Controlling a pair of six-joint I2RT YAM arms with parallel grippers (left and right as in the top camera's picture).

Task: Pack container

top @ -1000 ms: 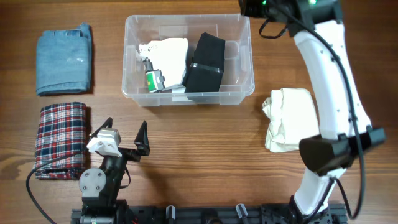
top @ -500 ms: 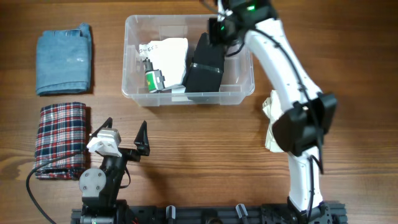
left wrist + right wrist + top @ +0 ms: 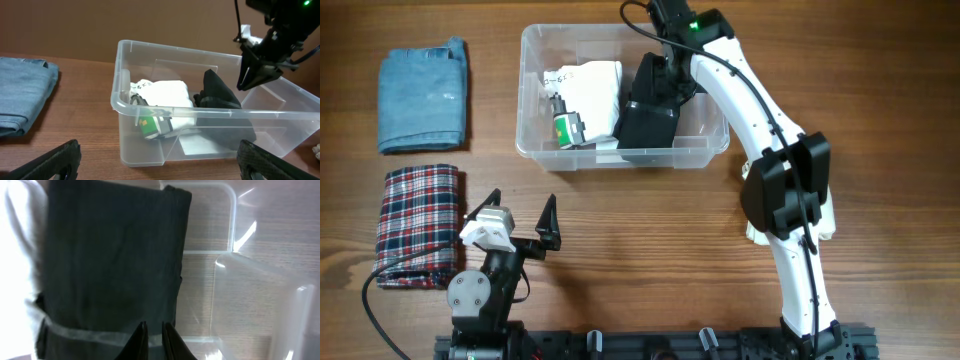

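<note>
The clear plastic container [image 3: 705,140] stands at the back middle of the table. It holds a white folded cloth [image 3: 592,88] with a green-labelled item [image 3: 563,128] and a black folded cloth [image 3: 650,110]. My right gripper [image 3: 672,88] reaches into the container over the black cloth's right edge. In the right wrist view [image 3: 155,327] its fingers are nearly together with nothing between them, just above the black cloth [image 3: 110,255]. My left gripper [image 3: 516,225] is open and empty near the front left. The left wrist view shows the container [image 3: 165,107] and the right gripper [image 3: 243,84].
Folded blue jeans [image 3: 423,93] lie at the back left. A folded plaid cloth [image 3: 415,225] lies at the front left beside my left arm. A cream cloth [image 3: 751,236] lies right of the container, mostly hidden under my right arm.
My right arm has swung left from beyond the container's back right corner and come down into the container over the black cloth. The left arm has not moved.
</note>
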